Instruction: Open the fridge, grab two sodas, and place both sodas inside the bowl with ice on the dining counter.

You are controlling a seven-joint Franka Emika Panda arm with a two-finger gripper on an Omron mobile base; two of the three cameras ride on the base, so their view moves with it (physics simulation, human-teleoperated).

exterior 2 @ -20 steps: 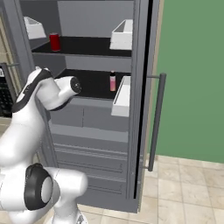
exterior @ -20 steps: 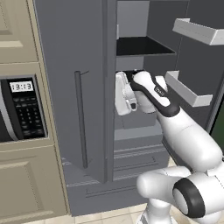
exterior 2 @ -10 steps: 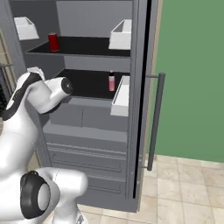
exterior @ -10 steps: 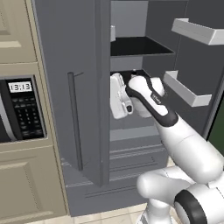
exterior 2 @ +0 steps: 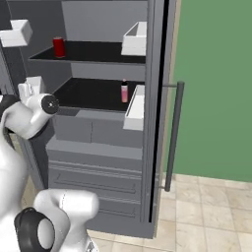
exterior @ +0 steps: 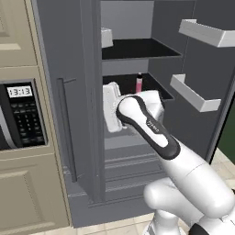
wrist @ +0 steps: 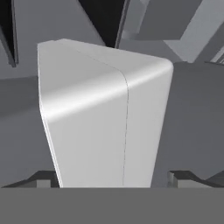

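On the upper black shelf of the open fridge [exterior 2: 98, 142], toward its left front corner, stands one red soda [exterior 2: 59, 47]; a second, paler soda [exterior 2: 124, 92] stands on the lower shelf near its right edge, just beside a white door bin [exterior 2: 135, 109]. Both sodas are small, rigid cylinders, likely light and smooth-sided, so a grip across the middle of the body, below the dark top, looks the safest hold; squeezed near the rim, a soda could slip or tip against the shelf. From the left base view the lower soda [exterior: 139, 84] shows above the robot's forearm, near the front of the shelf. At the left edge of the fridge opening the gripper [exterior: 111, 111] points at a white door bin [wrist: 103, 122], its two dark tips spread wide on either side of the bin's corner, holding nothing. Outside the fridge, a microwave [exterior: 18, 114] sits in beige cabinetry to the left, and a green wall [exterior 2: 216, 83] rises beyond the right door's bar handle [exterior 2: 173, 135].
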